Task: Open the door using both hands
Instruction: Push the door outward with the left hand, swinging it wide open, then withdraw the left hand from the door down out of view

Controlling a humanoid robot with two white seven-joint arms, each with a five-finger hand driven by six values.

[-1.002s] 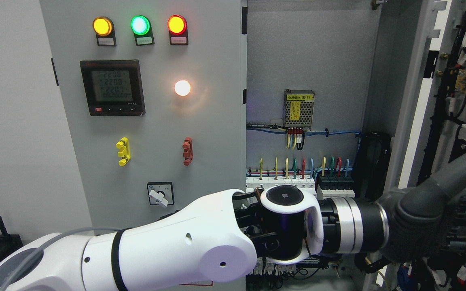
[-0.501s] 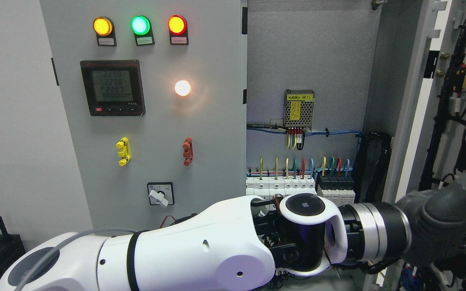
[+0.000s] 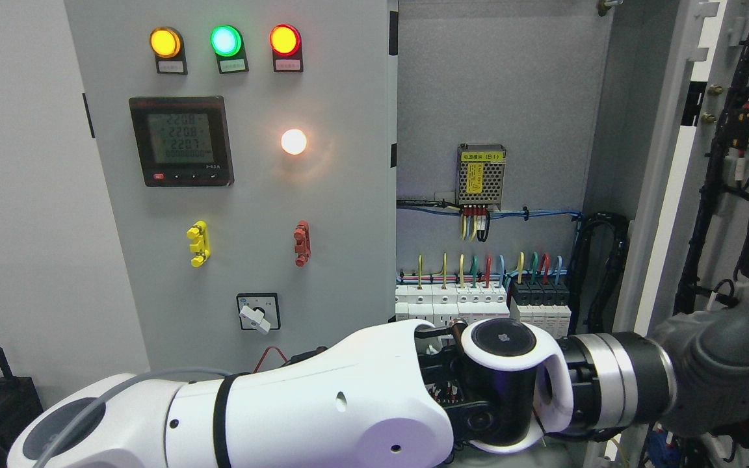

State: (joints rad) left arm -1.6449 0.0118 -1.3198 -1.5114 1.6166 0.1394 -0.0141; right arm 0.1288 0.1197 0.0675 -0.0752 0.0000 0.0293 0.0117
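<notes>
Door (image 3: 664, 195), the grey metal cabinet leaf at the right, stands swung open, baring the cabinet's breakers and coloured wires (image 3: 482, 286). Across the bottom, the white left arm reaches to its dark grey left hand (image 3: 716, 374) against the leaf's edge; whether that hand grips cannot be told.

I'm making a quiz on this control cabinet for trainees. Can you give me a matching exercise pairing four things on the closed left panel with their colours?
Things:
1. Leftmost top indicator lamp
2. Middle top indicator lamp
3. Rightmost top indicator lamp
4. Lamp beside the meter

Colours:
A. Green
B. Glowing white
C. Amber yellow
D. Red

Pairs: 1-C, 2-A, 3-D, 4-B
</notes>
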